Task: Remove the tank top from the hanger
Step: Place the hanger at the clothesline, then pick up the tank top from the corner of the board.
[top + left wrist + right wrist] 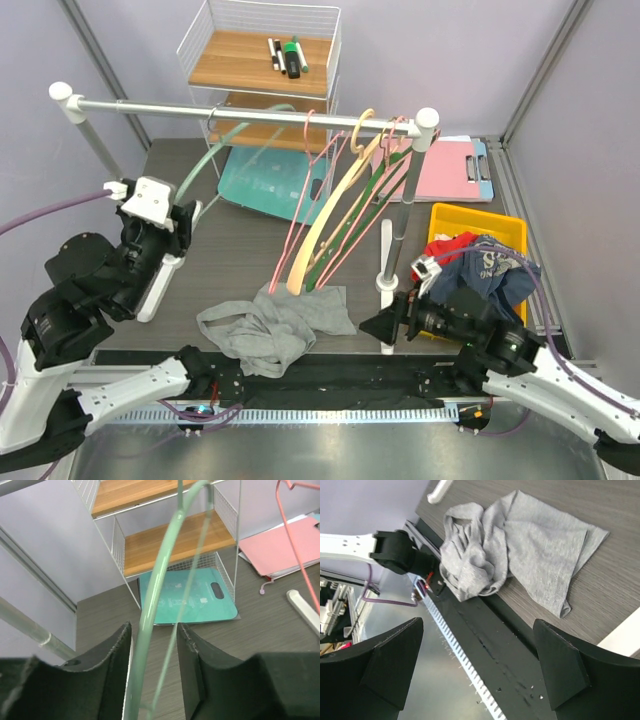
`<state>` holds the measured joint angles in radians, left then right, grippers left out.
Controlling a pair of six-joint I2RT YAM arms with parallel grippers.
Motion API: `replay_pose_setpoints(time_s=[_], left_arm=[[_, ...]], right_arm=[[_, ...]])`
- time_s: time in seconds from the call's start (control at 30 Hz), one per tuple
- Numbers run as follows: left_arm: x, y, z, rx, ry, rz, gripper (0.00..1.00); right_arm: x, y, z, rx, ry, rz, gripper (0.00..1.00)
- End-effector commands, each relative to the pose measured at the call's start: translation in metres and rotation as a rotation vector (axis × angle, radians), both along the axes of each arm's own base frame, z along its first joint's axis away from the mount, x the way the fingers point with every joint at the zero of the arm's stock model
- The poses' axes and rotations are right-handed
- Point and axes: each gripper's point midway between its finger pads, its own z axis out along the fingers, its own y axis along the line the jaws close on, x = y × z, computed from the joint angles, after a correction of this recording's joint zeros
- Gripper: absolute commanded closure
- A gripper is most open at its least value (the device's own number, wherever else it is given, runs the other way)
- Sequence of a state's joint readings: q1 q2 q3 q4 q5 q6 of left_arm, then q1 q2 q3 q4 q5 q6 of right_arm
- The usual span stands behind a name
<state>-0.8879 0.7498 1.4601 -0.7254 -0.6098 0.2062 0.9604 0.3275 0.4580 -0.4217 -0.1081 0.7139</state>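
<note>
One tank top point(270, 330), one mint hanger point(154, 590)

Lilac walls point(130, 40) enclose a dark table point(232, 250) (wood-grained).

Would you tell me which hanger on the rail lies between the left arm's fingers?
The mint-green plastic hanger, alone toward the rail's left; the others cluster at its right.

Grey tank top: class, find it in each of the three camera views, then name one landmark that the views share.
Top external: the grey tank top lies crumpled at the table's near edge, left of centre.
Left wrist: not in it.
Right wrist: it lies in the upper middle of the picture.
Shared landmark: the dark wood-grain table, seen in all three views.
</note>
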Motion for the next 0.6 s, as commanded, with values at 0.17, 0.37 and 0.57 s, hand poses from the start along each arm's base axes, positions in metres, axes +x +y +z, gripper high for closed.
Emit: replay_pose_setpoints(time_s=[0.17,0.37,0.57], left_arm=[[-0.032,0.026,0.03,-0.269,-0.054,-0.032,0.45],[-0.059,0.029,0.035,-0.426,-0.024,-0.134,0.29],[-0.084,0.002,0.012,-0.5,0.105,-0.315,0.23]], right_arm=[[0.028,0.051,-0.015,0.056,-0.065,0.046,0.03],[0.039,0.079,-0.019,0.034,-0.132,0.069,0.02],[0.04,0.117,-0.047,-0.037,-0.244,0.068,0.0]])
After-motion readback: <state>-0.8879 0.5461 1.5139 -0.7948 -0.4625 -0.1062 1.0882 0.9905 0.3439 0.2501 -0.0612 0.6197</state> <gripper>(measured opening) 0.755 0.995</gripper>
